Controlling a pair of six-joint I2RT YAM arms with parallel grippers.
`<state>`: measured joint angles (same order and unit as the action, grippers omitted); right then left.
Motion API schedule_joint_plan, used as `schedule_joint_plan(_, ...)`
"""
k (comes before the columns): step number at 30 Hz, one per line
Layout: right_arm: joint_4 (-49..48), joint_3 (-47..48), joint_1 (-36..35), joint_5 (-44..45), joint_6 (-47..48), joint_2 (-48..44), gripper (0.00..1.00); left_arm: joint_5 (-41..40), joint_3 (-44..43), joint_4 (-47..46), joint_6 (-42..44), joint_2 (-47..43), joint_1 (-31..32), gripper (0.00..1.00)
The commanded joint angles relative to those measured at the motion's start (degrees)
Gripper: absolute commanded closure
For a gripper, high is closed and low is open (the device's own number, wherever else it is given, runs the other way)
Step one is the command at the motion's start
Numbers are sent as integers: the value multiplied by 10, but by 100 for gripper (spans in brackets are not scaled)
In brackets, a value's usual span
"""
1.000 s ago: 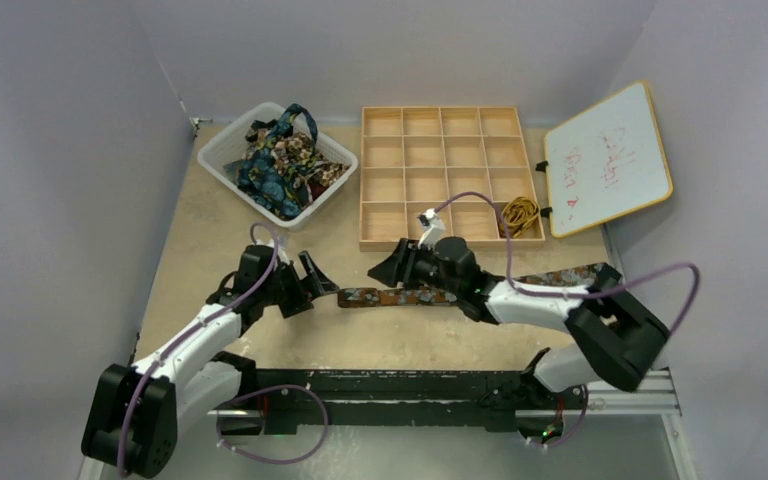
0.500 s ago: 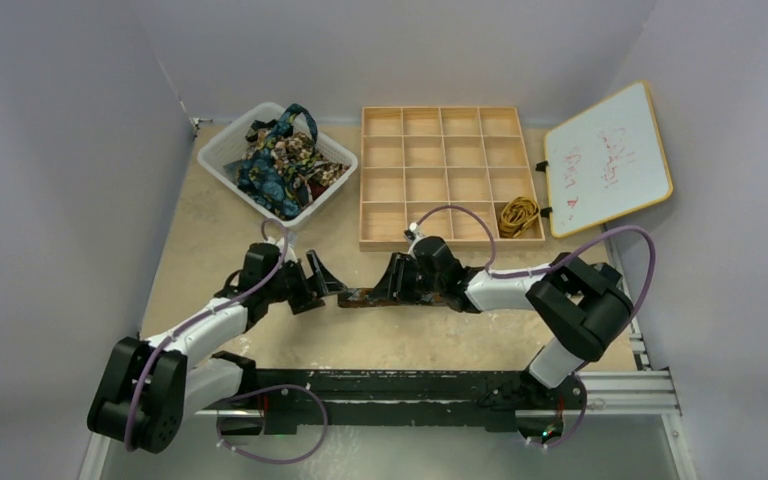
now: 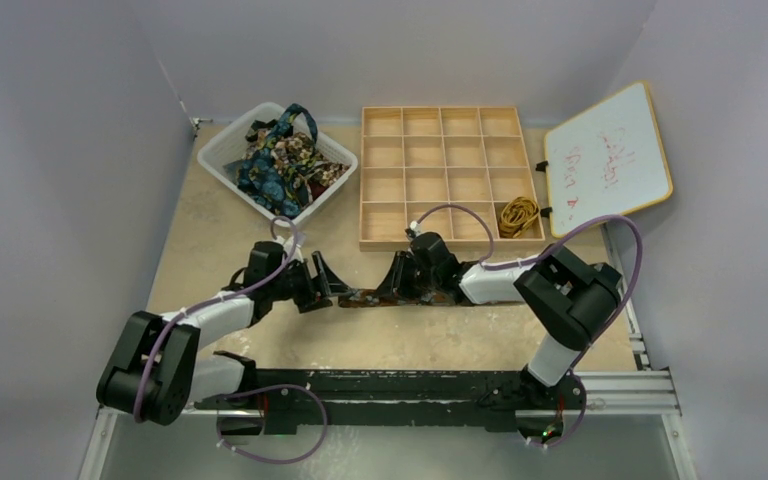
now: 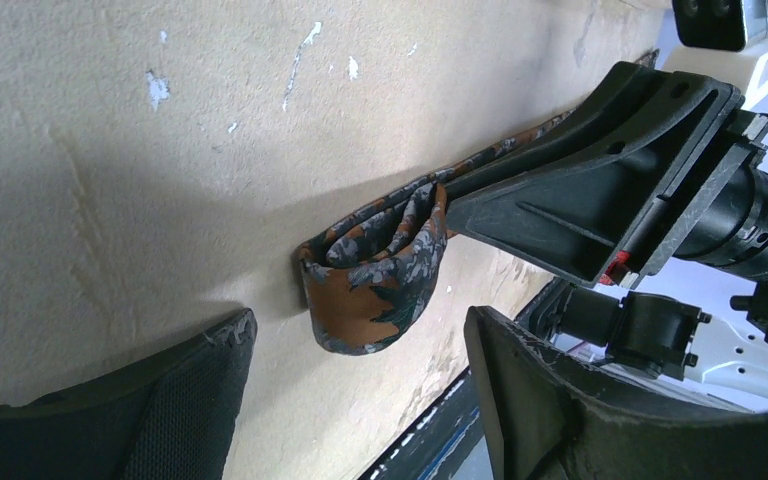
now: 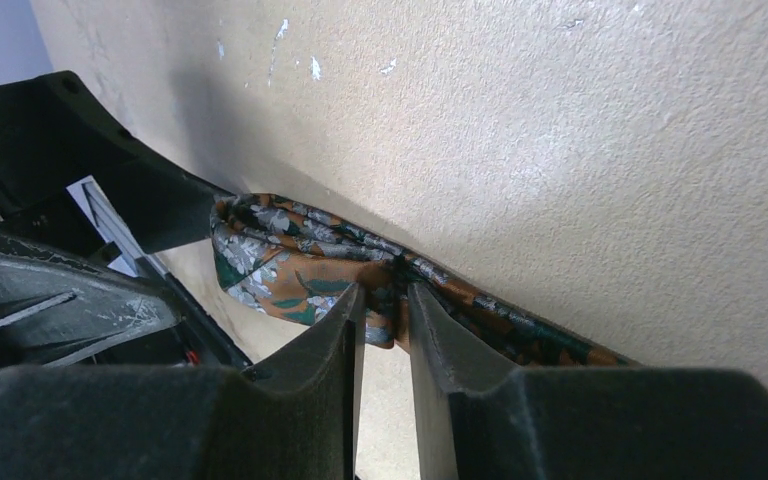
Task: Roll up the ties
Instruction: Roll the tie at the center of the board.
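Observation:
A dark brown tie (image 3: 430, 297) with orange-grey blotches lies across the table in front of the wooden tray. Its left end (image 4: 375, 285) is curled into a loose roll. My right gripper (image 5: 385, 297) is shut on the fabric just behind that roll, with the tie (image 5: 280, 262) bunched between its tips. In the top view the right gripper (image 3: 392, 284) sits over the tie's left part. My left gripper (image 4: 360, 375) stands open around the roll's end without touching it, and in the top view the left gripper (image 3: 327, 283) faces the right one.
A white basket (image 3: 222, 152) at the back left holds several tangled ties (image 3: 282, 160). The compartment tray (image 3: 440, 170) holds a gold-yellow rolled tie (image 3: 518, 213) at its near right. A whiteboard (image 3: 608, 158) leans at the right. A black rail (image 3: 440, 385) runs along the near edge.
My right gripper came down onto the tie and closed on it, gathering the left end into a curl. The left gripper edged closer and narrowed slightly.

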<state>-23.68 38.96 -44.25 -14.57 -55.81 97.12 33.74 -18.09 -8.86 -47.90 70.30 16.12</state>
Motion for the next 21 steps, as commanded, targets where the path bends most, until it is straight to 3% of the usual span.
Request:
schedule_joint_plan(1,8,12,1,-7,6,4,75,14,8,-49,0,22,-4,26)
schedule_joint_plan(21,18,14,1,-11,7,27,80,31,33,-142,-52,98,-3,44)
